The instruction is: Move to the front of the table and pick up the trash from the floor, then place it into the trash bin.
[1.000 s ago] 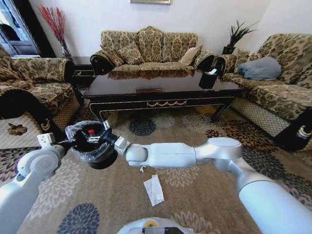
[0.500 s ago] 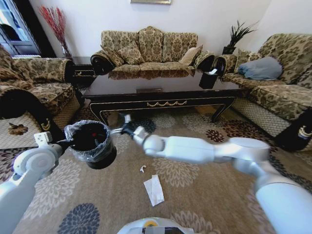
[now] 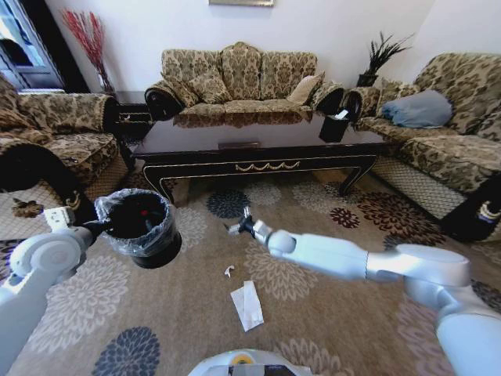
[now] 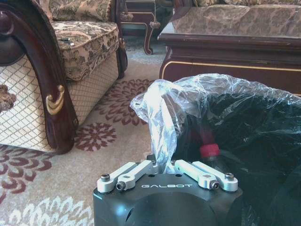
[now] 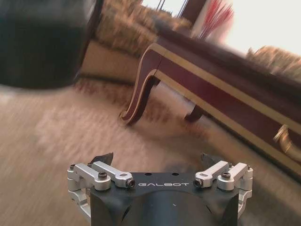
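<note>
1. Your left gripper [image 4: 167,165], at the head view's left, pinches the clear liner of the round black trash bin [image 3: 141,229].
2. Your right gripper [image 3: 237,226], jaws spread and empty, hovers mid-frame.
3. The folded white paper sheet [image 3: 247,304] lies on the flowered carpet [image 3: 329,313] below it, lower centre.

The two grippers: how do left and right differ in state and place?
The left gripper is shut on the clear bag at the rim of the small round black trash bin; the right gripper is open and empty. The left sits beside the bin; the right hovers over the beige flowered carpet, before the long dark glossy table. Both have black bodies and silver links.
</note>
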Robot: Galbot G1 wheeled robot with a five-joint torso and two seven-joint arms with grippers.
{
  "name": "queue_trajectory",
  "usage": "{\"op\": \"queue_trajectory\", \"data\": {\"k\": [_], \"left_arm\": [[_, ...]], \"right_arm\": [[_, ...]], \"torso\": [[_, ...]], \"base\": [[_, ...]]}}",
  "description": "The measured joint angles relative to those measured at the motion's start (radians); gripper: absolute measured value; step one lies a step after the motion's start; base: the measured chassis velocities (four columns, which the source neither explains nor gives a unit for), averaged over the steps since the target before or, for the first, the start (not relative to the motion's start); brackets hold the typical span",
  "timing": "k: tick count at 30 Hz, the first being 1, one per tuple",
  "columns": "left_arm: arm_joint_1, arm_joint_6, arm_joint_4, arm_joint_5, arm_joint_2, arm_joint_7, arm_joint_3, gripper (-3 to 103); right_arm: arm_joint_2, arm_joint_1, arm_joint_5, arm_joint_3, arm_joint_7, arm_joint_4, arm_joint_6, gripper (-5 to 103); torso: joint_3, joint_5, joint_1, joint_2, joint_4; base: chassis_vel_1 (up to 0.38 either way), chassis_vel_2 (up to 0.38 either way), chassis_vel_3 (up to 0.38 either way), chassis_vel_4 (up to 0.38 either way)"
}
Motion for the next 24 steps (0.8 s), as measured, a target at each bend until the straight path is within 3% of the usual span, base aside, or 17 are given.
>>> {"op": "queue_trajectory", "data": {"k": [9,15,24], "left_arm": [[0.040,0.003,-0.028,-0.012,-0.005,-0.008,-0.040,3],[0.078,0.003,-0.036,-0.009,-0.018,-0.009,-0.062,3],[0.144,0.004,-0.056,0.010,-0.041,-0.004,-0.104,3]], "right_arm": [[0.065,-0.101,-0.077,-0.050,0.004,-0.129,0.029,100],[0.107,-0.153,-0.086,-0.076,0.064,-0.166,0.039,100],[0.030,-0.227,0.076,-0.075,0.069,-0.111,0.013,100]], "torso": [[0.000,-0.0001,0.000,0.000,0.0001],[0.000,-0.0001,0.000,0.000,0.0002],[0.000,-0.0001,0.000,0.000,-0.0002]], "base": [[0.000,0.000,0.000,0.000],[0.000,0.000,0.000,0.000],[0.000,0.000,0.000,0.000]]}}
